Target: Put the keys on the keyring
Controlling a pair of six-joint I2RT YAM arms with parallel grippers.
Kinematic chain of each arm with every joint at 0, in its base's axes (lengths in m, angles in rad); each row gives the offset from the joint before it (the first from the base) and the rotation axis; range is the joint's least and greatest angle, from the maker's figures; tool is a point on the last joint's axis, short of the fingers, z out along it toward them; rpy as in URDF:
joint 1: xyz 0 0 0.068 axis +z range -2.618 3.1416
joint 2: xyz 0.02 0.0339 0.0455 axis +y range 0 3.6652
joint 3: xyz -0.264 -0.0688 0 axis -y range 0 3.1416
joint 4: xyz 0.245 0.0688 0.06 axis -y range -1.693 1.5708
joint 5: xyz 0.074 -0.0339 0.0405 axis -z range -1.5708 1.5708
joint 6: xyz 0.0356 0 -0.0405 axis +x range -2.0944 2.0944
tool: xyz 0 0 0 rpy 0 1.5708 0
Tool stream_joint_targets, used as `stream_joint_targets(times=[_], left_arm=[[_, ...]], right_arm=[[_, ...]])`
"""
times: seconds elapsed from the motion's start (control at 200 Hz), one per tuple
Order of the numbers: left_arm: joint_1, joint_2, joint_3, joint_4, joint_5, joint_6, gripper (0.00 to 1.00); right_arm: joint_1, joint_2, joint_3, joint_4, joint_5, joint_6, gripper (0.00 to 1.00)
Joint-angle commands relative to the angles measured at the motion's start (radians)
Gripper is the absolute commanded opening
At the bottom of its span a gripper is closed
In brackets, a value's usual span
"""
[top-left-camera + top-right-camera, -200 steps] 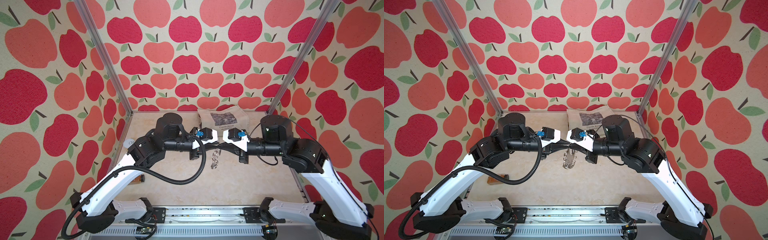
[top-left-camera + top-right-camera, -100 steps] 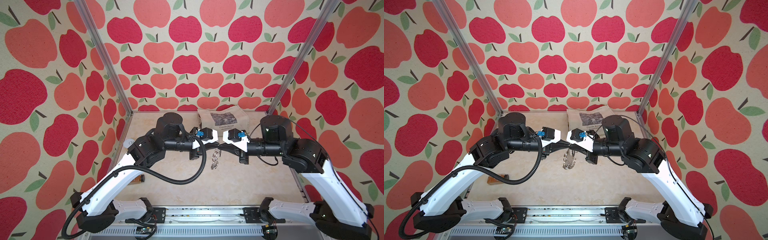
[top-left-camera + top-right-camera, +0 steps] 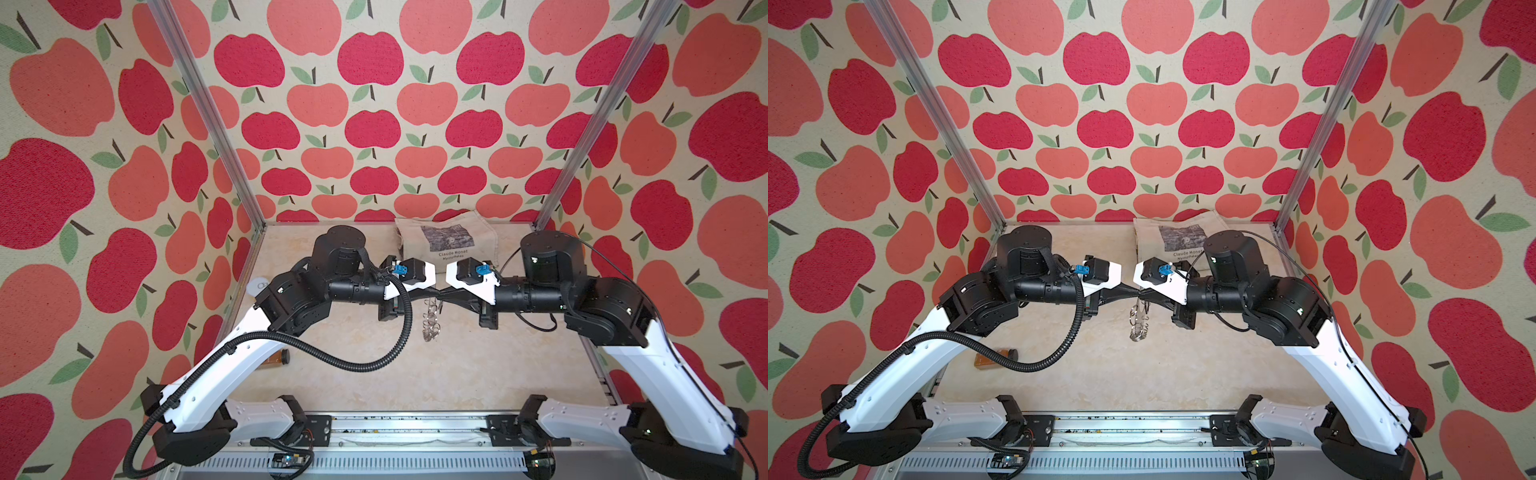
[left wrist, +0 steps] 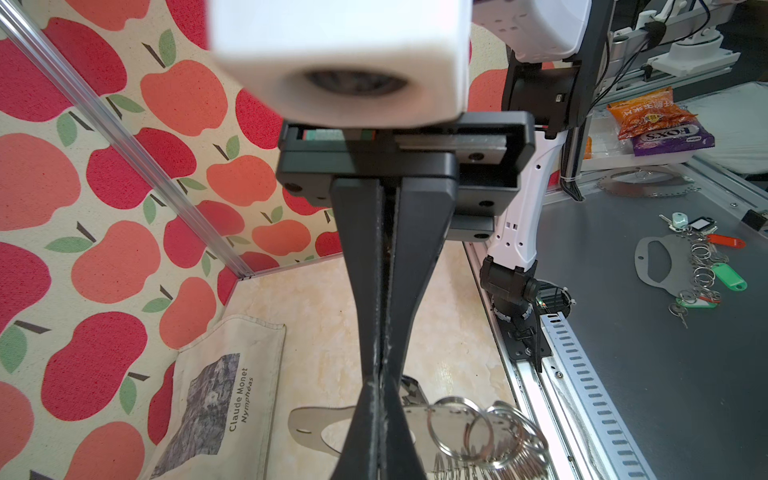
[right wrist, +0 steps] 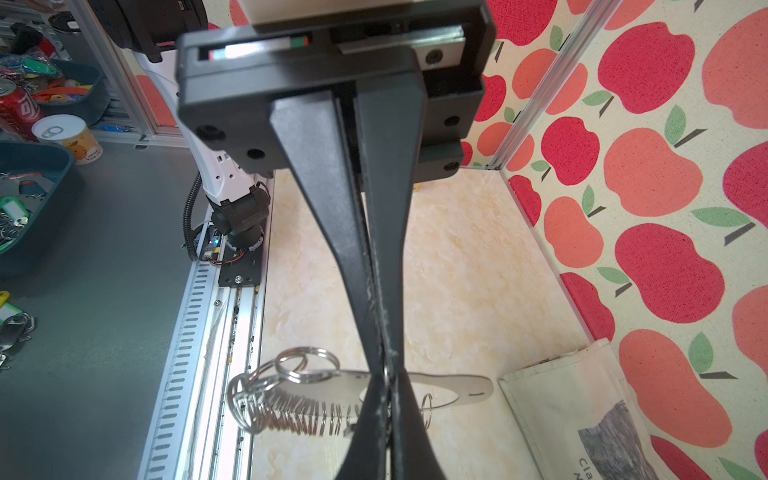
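The keyring (image 3: 431, 324) (image 3: 1139, 324), a thin grey crescent plate (image 4: 309, 428) (image 5: 453, 384) fringed with silver rings (image 4: 490, 432) (image 5: 291, 407), hangs in the air above the table's middle. My right gripper (image 3: 441, 292) (image 5: 385, 370) is shut on the plate's upper edge. My left gripper (image 3: 433, 292) (image 4: 380, 370) meets it tip to tip from the opposite side, and its jaws are shut at that same edge. A small notched grey piece (image 4: 411, 390) shows beside the tips; I cannot tell what it is. The only keys I can make out are on the bench outside.
A canvas tote bag (image 3: 446, 241) lies at the back wall. An amber bottle (image 3: 276, 358) lies under the left arm, and a white disc (image 3: 258, 286) sits by the left wall. On the grey bench outside is another ring plate (image 4: 660, 262) with coloured tags.
The left jaws have closed the last small gap at the plate's edge. The hanging keyring has shifted slightly; both arms stay almost where they were.
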Motion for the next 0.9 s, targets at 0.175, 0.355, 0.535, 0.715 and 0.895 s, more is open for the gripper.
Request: stream_joint_targets(times=[0.175,0.355,0.535,0.715,0.895], left_arm=[[-0.001,-0.021,-0.029,0.072,-0.006,-0.009,0.00],[0.033,-0.069,-0.085,0.184,-0.002,-0.047,0.00],[0.070,-0.093,-0.108,0.240,0.050,-0.088,0.00],[0.081,-0.098,-0.109,0.258,0.086,-0.103,0.00],[0.082,-0.096,-0.103,0.245,0.115,-0.096,0.00]], right_arm=[[0.001,-0.009,0.008,0.039,-0.017,-0.007,0.00],[0.001,-0.027,0.000,0.035,0.004,-0.006,0.17],[0.001,-0.038,-0.008,0.024,0.018,-0.013,0.26],[-0.001,-0.034,-0.010,0.041,0.016,-0.014,0.30],[0.000,-0.043,-0.008,0.077,0.024,-0.012,0.39]])
